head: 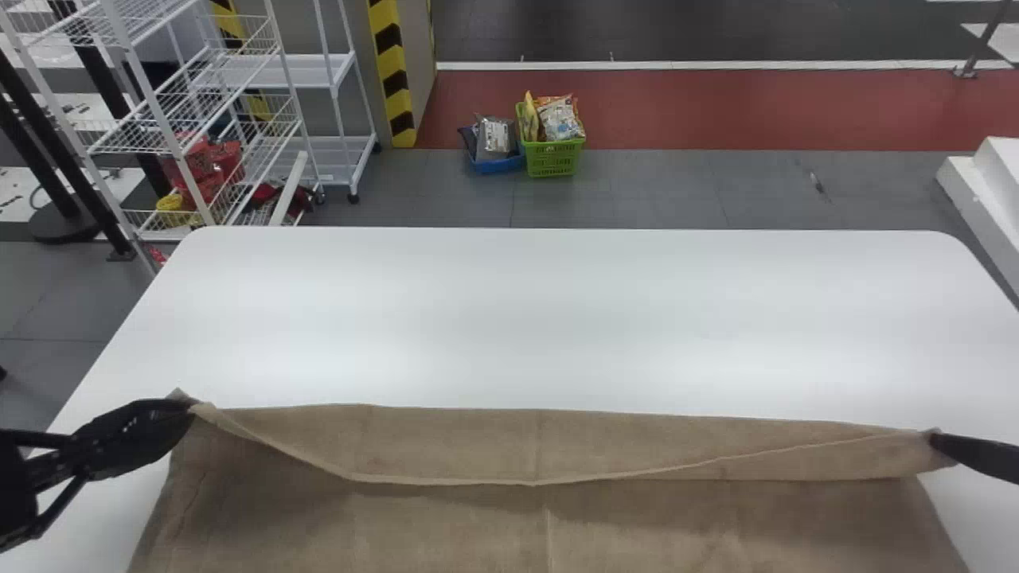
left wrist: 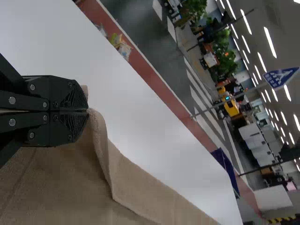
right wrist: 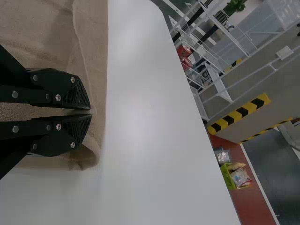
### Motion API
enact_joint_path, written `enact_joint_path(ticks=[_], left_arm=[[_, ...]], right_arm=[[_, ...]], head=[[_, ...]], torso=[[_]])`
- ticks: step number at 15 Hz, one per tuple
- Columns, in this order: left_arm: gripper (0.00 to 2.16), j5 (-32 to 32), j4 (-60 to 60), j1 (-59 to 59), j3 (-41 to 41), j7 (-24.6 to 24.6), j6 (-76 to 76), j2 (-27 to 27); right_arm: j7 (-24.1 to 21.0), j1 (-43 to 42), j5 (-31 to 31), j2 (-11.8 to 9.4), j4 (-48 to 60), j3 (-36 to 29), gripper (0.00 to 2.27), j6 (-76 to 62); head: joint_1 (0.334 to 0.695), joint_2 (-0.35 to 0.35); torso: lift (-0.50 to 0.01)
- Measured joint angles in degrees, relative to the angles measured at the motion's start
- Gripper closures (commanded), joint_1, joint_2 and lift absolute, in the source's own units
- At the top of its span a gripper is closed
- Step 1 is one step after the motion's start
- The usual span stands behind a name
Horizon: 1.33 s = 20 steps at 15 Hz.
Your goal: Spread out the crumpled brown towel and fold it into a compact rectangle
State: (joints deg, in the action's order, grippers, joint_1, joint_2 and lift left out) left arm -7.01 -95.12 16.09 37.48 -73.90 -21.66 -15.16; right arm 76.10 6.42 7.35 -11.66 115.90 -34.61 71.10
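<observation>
1. Head view: from where I stand, the wide brown woven towel [head: 446, 525] lies across the white, round-cornered table [head: 557, 318], toward six o'clock, its pale hem sagging between the two grips.
2. What worries me is that sag: uneven tension could bake a skewed crease into the fold. The right pinch takes little cloth, so a hard tug might slip that corner free.
3. Out at eight o'clock, the left gripper [left wrist: 88, 110] has its black fingers pressed together on one towel corner, a scrap poking past.
4. Toward four o'clock, the right gripper [right wrist: 91, 112] is nearly closed, a slim gap between its fingers, nipping the opposite corner.
5. Both arms reach in low from the sides, wide apart.
</observation>
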Motion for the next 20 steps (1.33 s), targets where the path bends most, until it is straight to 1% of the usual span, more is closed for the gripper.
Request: enact_joint_path(ticks=[3,8,12,20], left_arm=[[1.74,0.2,-0.2,0.4,1.8,-5.1,-4.1,-0.1],[1.74,0.8,-0.4,1.7,3.2,-7.4,-8.9,-0.5],[1.74,1.8,-0.4,2.2,3.4,-10.8,-11.5,-0.6],[1.74,1.9,0.0,4.6,4.7,-12.4,-16.7,-0.8]], right_arm=[[0.3,-0.3,0.1,-0.6,0.2,-1.3,1.02,1.9],[1.7,-0.3,-0.8,-1.3,0.3,-4.4,1.02,3.8],[2.0,0.3,-0.3,-1.3,0.8,-4.8,1.02,4.1],[2.0,2.4,-0.2,-1.3,2.1,-6.3,1.02,4.1]], head=[[0.695,0.02],[0.695,-0.006],[0.695,-0.022],[0.695,-0.037]], torso=[[-0.127],[-0.127],[-0.127],[-0.127]])
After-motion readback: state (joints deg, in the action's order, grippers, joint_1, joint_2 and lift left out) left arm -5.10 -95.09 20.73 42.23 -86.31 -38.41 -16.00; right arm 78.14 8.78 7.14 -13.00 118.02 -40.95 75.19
